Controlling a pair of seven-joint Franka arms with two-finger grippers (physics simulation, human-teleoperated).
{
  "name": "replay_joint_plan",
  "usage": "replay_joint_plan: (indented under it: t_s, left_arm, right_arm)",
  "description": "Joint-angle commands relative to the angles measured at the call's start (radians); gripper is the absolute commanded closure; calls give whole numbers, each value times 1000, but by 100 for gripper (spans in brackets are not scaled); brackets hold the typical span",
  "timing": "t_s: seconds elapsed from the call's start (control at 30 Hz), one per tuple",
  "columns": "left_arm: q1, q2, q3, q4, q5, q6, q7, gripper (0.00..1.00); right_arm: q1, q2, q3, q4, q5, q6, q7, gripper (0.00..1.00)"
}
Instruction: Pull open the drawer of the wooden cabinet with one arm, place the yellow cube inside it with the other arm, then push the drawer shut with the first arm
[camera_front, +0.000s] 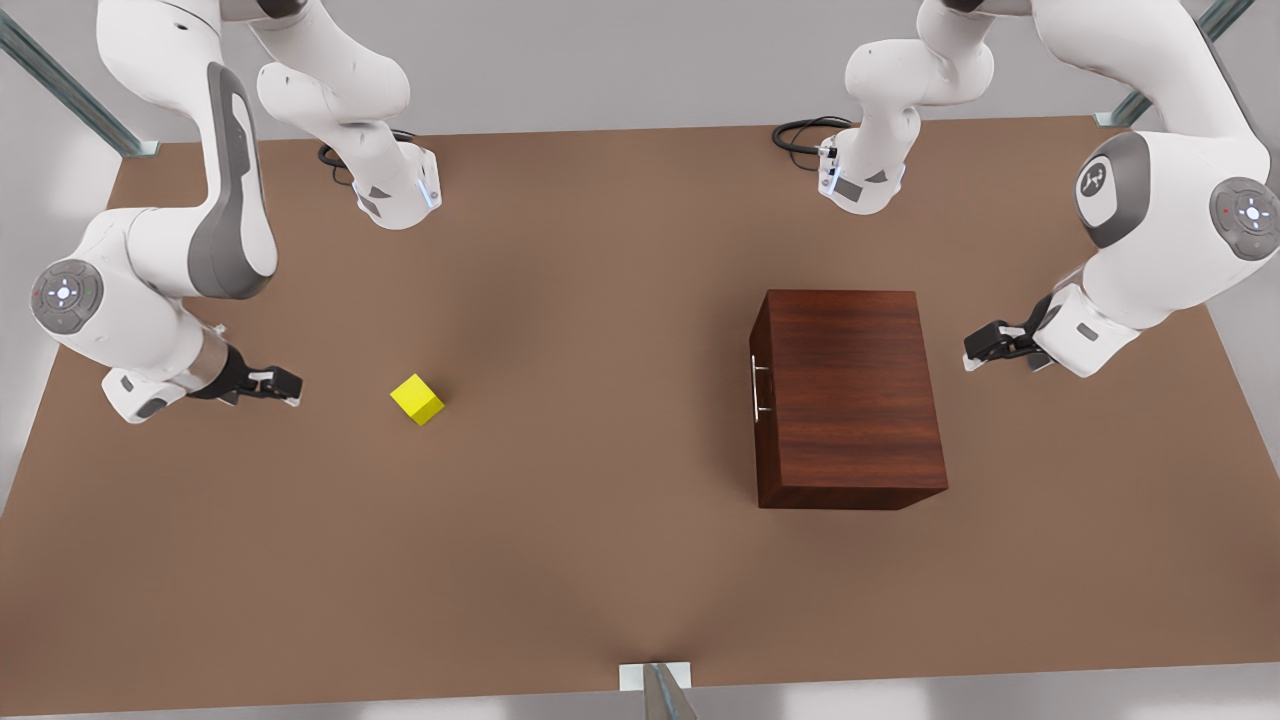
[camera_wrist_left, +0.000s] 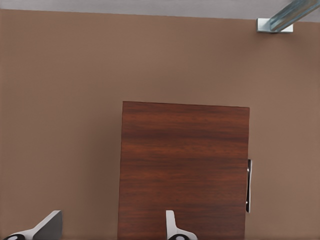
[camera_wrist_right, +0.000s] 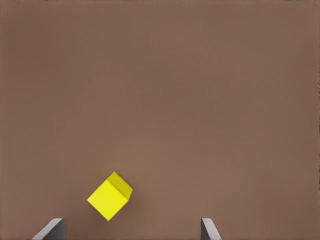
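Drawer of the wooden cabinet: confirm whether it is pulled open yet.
No, the drawer sits flush in the wooden cabinet, its silver handle untouched by either arm.

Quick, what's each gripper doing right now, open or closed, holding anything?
Left gripper: open, empty, beside the wooden cabinet.
Right gripper: open, empty, near the yellow cube.

yellow cube (camera_front: 417, 399) beside shut-drawered cabinet (camera_front: 850, 400)

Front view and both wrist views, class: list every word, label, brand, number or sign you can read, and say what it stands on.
No readable words or numbers anywhere.
A small white emblem, no letters legible, sits on the grey joint cap of the arm at the front view's right.
The wooden cabinet, its drawer handle, the yellow cube and the table carry no text.
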Motion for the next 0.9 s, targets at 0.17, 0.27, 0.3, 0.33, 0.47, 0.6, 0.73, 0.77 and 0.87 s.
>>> replay_joint_plan:
  t_s: [0.17, 0.27, 0.3, 0.33, 0.47, 0.6, 0.73, 0.77, 0.87]
  left_arm:
    - [-27, 14, 0, 4, 7, -22, -2, 0]
    - [-260, 51, -2, 8, 94, -25, -253, 0]
    - [-342, 66, -3, 11, 85, -23, -406, 0]
    - [-406, 97, -3, 24, 83, -20, -466, 0]
    - [-583, 272, -3, 142, 131, 32, -792, 0]
    - [-646, 427, 1, 208, 238, 109, -1006, 0]
    - [-646, 484, 6, 199, 349, 109, -997, 0]
    - [-642, 494, 6, 200, 360, 109, -991, 0]
    - [-655, 508, 4, 192, 456, 103, -994, 0]
  right_arm:
    - [4, 55, -2, 15, 15, -14, 680, 0]
    - [-3, 55, -1, 3, 96, -27, 712, 0]
    - [1, 54, 1, -5, 95, -17, 738, 0]
    - [1, 54, 1, -14, 95, -10, 740, 0]
    - [18, 46, 1, -85, 96, 33, 750, 0]
    - [21, 45, 2, -115, 113, 70, 754, 0]
    - [47, 48, 2, -184, 115, 168, 793, 0]
    - [47, 48, 2, -203, 115, 188, 793, 0]
    - [44, 48, 2, -230, 115, 217, 797, 0]
